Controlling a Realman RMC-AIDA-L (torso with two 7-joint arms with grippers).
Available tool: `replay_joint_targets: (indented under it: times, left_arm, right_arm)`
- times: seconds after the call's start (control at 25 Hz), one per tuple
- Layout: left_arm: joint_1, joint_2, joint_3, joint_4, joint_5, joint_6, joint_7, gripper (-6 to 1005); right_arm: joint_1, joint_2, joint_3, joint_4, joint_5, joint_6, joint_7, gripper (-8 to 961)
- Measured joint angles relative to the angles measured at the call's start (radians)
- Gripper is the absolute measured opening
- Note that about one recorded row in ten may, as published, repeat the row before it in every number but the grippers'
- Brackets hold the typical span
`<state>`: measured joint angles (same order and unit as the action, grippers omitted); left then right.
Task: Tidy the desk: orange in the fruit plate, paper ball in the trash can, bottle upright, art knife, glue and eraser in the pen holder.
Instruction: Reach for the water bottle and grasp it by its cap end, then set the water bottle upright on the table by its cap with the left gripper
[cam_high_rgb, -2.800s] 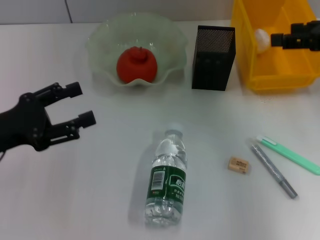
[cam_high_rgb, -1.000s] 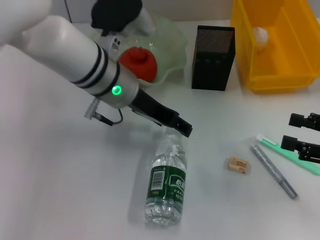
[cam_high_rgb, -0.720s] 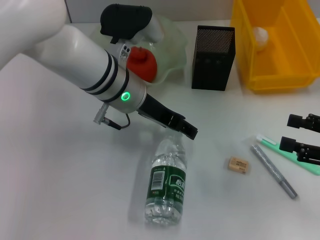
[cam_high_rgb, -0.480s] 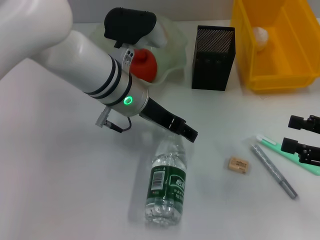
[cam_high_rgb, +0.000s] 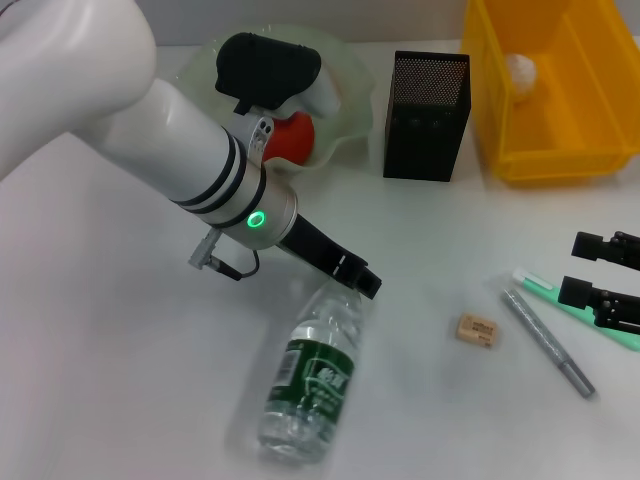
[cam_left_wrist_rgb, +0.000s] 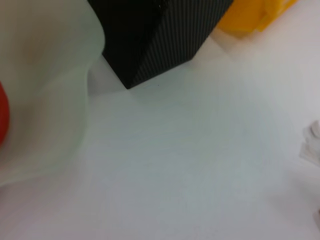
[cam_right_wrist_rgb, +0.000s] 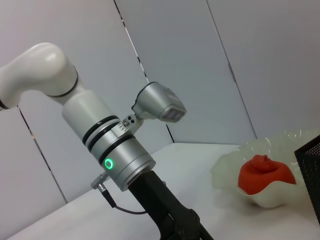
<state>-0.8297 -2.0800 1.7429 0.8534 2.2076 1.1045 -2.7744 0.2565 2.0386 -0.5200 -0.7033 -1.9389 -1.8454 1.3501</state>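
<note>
Since half a second ago the clear plastic bottle with the dark green label (cam_high_rgb: 308, 388) has swung askew on the white desk (cam_high_rgb: 120, 380), nudged at its cap by the left gripper (cam_high_rgb: 362, 284), whose finger state I cannot tell, so righting has begun, while the open right gripper (cam_high_rgb: 592, 270) waits near the pens.

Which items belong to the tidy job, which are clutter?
Job: bottle lying, left gripper at its neck; orange in fruit plate; paper ball in trash can; pen holder; eraser; green art knife by open right gripper; grey stick, probably glue.
Clutter: none.
</note>
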Motion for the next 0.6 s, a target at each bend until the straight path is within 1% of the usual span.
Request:
replay_joint_targets:
  times: [0.12,0.2,0.4,0.48,0.6]
  left_arm:
    - [0.001,0.0,0.001,0.002,0.0,0.0,0.007,624]
    - [0.02,0.0,0.006,0.017,-0.006,0.002,0.042,583]
    - [0.076,0.002,0.017,0.113,-0.007,0.013,0.062,509]
    - [0.102,0.003,0.019,0.165,-0.011,0.03,0.114,482]
    - [0.181,0.002,0.02,0.285,-0.071,0.07,0.292,482]
  right_arm:
    - [0.0,0.0,0.005,0.003,0.001,0.0,-0.001,771]
    - [0.0,0.0,0.012,0.007,0.001,0.002,-0.002,771]
    - [0.0,0.0,0.025,0.016,0.002,-0.001,-0.003,771]
    - [0.0,0.0,0.025,0.017,0.002,-0.001,-0.003,771]
    - [0.0,0.0,0.025,0.018,0.002,-0.001,-0.003,771]
